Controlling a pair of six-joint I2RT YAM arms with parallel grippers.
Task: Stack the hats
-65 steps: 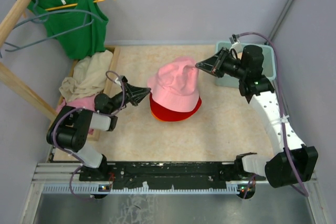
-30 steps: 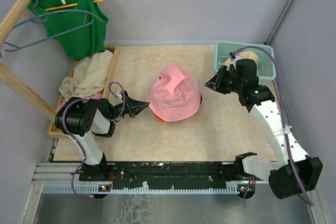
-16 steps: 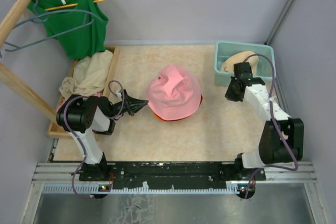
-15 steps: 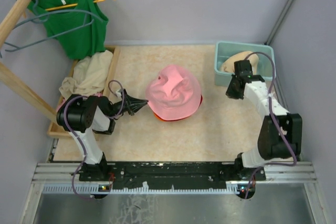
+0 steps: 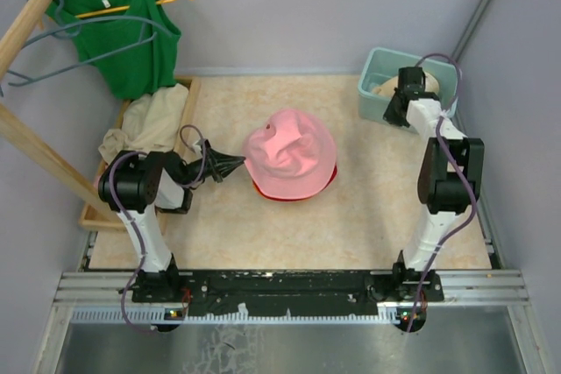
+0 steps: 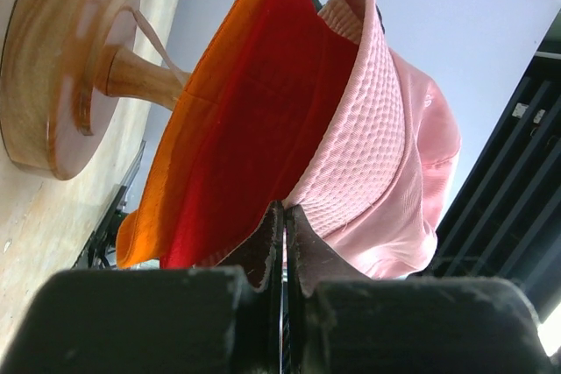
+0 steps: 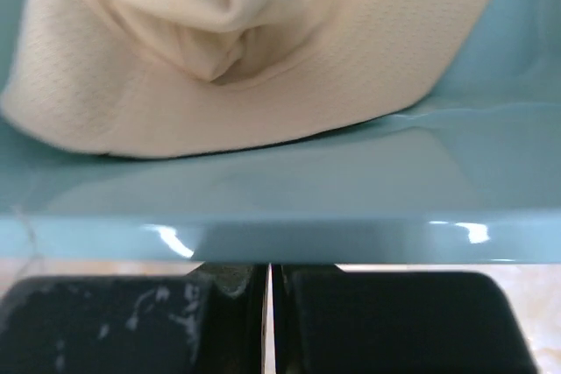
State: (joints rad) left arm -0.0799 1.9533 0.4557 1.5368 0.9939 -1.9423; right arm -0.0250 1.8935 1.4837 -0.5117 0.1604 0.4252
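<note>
The pink hat [image 5: 294,146] lies on top of the red hat [image 5: 294,195] and the orange hat [image 5: 260,190] in the middle of the table. In the left wrist view the orange hat [image 6: 197,137], red hat [image 6: 263,94] and pink hat [image 6: 386,129] sit stacked over a wooden stand [image 6: 61,59]. My left gripper [image 5: 237,162] is shut on the pink hat's brim, its tips [image 6: 282,216] at the brims' left edge. The beige hat [image 5: 383,87] lies in the teal bin [image 5: 372,63]. My right gripper [image 5: 399,104] is shut and empty at the bin's rim [image 7: 351,234], with the beige hat [image 7: 263,59] just beyond it.
A wooden tray [image 5: 188,102] at the left holds beige and pink cloth [image 5: 145,124]. A green tank top [image 5: 127,32] hangs on a wooden rack at the far left. Grey walls close in behind and at the right.
My right gripper let go of the pink hat and swung right and back to the teal bin. The pink hat settled lower on the stack. My left gripper moved lower.
</note>
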